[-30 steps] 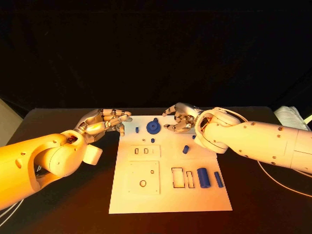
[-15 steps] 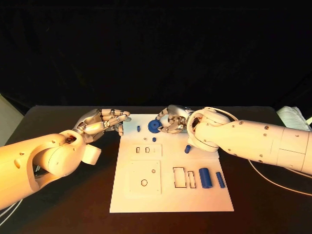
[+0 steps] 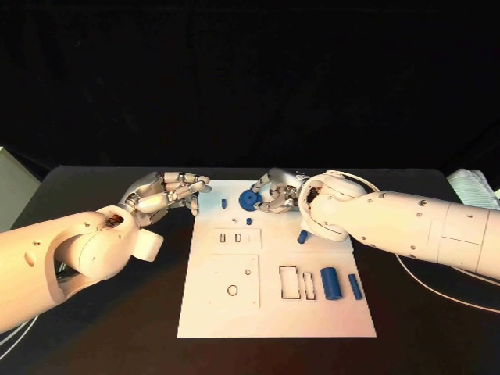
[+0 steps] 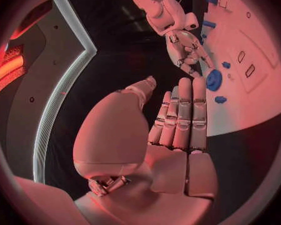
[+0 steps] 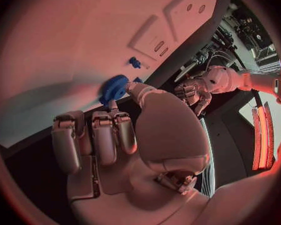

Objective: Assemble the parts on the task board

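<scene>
Black bench (image 3: 104, 312) carried white flat task board (image 3: 275, 312). Right hand (image 3: 275, 191) at board's far edge, fingertips touching round blue toothed gear (image 3: 248, 201); firm grip could not be told. Left hand (image 3: 166, 194) just off board's far left corner, fingers nearly straight, holding nothing.

Gear judged small, light, rigid plastic, smooth; pinch across rim.

Versus a second ago: right hand had shifted onto gear.

Left hand (image 3: 166, 192) hangs near the worktop's far edge, fingers straight and close together, holding nothing. Right hand (image 3: 275, 192) reaches in opposite it, fingers curled, thumb touching a blue part.
</scene>
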Controlling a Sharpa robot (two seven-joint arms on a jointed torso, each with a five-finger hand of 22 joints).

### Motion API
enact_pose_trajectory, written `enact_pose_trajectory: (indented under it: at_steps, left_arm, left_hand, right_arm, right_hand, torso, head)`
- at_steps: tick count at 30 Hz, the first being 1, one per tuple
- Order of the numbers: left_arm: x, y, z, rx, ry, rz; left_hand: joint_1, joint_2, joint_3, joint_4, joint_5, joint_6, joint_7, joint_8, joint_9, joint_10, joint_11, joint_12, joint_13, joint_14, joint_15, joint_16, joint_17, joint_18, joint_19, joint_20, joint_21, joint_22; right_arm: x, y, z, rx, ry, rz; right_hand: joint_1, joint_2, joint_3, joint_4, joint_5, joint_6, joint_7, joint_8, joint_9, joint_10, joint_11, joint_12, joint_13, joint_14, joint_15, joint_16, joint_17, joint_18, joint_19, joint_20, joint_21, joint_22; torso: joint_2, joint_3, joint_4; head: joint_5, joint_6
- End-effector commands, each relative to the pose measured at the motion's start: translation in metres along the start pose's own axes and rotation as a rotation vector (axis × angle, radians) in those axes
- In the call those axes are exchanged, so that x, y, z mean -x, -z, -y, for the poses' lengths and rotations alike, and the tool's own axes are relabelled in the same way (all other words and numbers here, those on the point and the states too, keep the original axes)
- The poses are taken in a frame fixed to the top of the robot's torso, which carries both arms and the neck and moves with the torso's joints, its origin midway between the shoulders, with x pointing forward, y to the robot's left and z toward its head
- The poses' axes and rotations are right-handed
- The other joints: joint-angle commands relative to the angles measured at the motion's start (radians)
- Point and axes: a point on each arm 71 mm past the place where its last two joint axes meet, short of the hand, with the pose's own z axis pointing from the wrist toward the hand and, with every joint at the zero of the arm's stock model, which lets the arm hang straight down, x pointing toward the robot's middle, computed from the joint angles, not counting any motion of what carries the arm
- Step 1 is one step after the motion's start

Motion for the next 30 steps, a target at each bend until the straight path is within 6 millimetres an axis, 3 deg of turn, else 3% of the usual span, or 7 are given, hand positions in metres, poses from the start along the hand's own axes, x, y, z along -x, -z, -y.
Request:
enact_pose_trajectory:
  at_steps: [1, 11, 17, 23, 26, 30]
  left_arm:
    - [-0.002, 0.000, 0.001, -0.013, 0.002, -0.012]
    - [-0.001, 0.000, 0.002, -0.012, 0.001, -0.009]
    - [-0.001, 0.000, 0.002, -0.011, 0.001, -0.008]
    - [0.000, 0.000, 0.001, -0.011, 0.000, -0.006]
    - [0.001, 0.000, 0.001, -0.011, -0.001, -0.004]
    - [0.001, 0.000, 0.001, -0.011, -0.001, -0.004]
  left_hand:
    - [-0.001, 0.010, 0.001, -0.001, 0.000, -0.001, 0.002, -0.002, 0.001, -0.002, -0.003, 0.001, -0.001, 0.007, 0.001, -0.006, -0.001, 0.007, -0.005, -0.001, 0.005, 0.000]
    - [0.001, 0.010, 0.002, -0.002, 0.000, -0.001, 0.003, -0.002, 0.001, -0.002, -0.003, 0.001, -0.001, 0.008, 0.001, -0.006, -0.002, 0.007, -0.005, -0.001, 0.006, 0.000]
    - [0.001, 0.010, 0.001, -0.002, 0.000, -0.001, 0.003, -0.002, 0.001, -0.002, -0.002, 0.000, -0.001, 0.008, 0.001, -0.006, -0.002, 0.007, -0.005, -0.001, 0.006, 0.000]
    - [0.001, 0.010, 0.001, -0.002, 0.000, -0.001, 0.003, -0.002, 0.001, -0.002, -0.002, 0.000, -0.001, 0.008, 0.001, -0.006, -0.002, 0.007, -0.005, -0.001, 0.006, 0.000]
    - [0.001, 0.010, 0.001, -0.002, 0.000, -0.001, 0.003, -0.002, 0.001, -0.002, -0.002, 0.000, -0.001, 0.008, 0.001, -0.006, -0.002, 0.007, -0.005, -0.001, 0.006, 0.000]
    - [0.000, 0.010, 0.001, -0.001, 0.000, -0.001, 0.004, -0.003, 0.001, -0.002, -0.002, 0.000, -0.001, 0.008, 0.001, -0.006, -0.002, 0.007, -0.005, -0.001, 0.006, 0.000]
  right_arm:
    - [-0.003, -0.001, 0.000, -0.004, 0.018, -0.030]
    - [-0.005, -0.001, 0.000, -0.007, 0.019, -0.052]
    - [0.000, 0.002, 0.001, 0.007, 0.022, 0.022]
    - [0.007, 0.008, 0.003, 0.042, 0.016, 0.117]
    - [0.010, 0.012, 0.005, 0.048, 0.012, 0.146]
    - [0.012, 0.017, 0.010, 0.045, 0.010, 0.158]
  right_hand:
    - [-0.011, 0.001, 0.006, 0.001, 0.003, 0.012, 0.000, 0.005, 0.002, 0.084, -0.001, 0.006, 0.241, 0.104, -0.005, 0.004, 0.263, -0.007, 0.105, -0.004, 0.004, 0.263]
    - [-0.019, -0.001, 0.005, 0.002, 0.001, 0.024, 0.001, 0.007, 0.005, 0.084, 0.001, 0.005, 0.241, 0.104, -0.003, 0.004, 0.263, -0.007, 0.105, -0.004, 0.004, 0.263]
    - [-0.023, -0.003, 0.005, 0.002, 0.001, 0.050, 0.003, 0.012, 0.012, 0.084, 0.004, 0.006, 0.241, 0.104, -0.001, 0.004, 0.263, -0.007, 0.105, -0.002, 0.004, 0.263]
    - [-0.018, -0.017, 0.008, -0.015, 0.012, 0.066, 0.005, 0.015, 0.012, 0.088, 0.006, 0.010, 0.245, 0.104, 0.001, 0.004, 0.263, -0.007, 0.105, 0.000, 0.004, 0.263]
    - [-0.023, -0.034, 0.003, -0.022, 0.012, 0.043, 0.007, 0.009, 0.000, 0.086, 0.008, 0.008, 0.243, 0.104, 0.003, 0.004, 0.263, -0.007, 0.105, 0.002, 0.004, 0.263]
    - [-0.025, -0.040, 0.001, -0.024, 0.009, 0.038, 0.008, 0.007, -0.003, 0.086, 0.009, 0.008, 0.244, 0.104, 0.004, 0.004, 0.263, -0.007, 0.105, 0.002, 0.004, 0.263]
  torso:
    - [-0.002, -0.0003, -0.0012]
    - [-0.001, 0.0005, -0.0009]
    - [-0.001, 0.0000, -0.0011]
    - [-0.002, 0.0012, -0.0013]
    - [-0.002, 0.0020, -0.0032]
    - [-0.003, 0.0031, -0.0030]
  head:
    - [0.001, -0.001]
    - [0.002, -0.003]
    - [0.002, -0.002]
    - [0.001, 0.002]
    - [0.002, 0.003]
    - [0.003, 0.003]
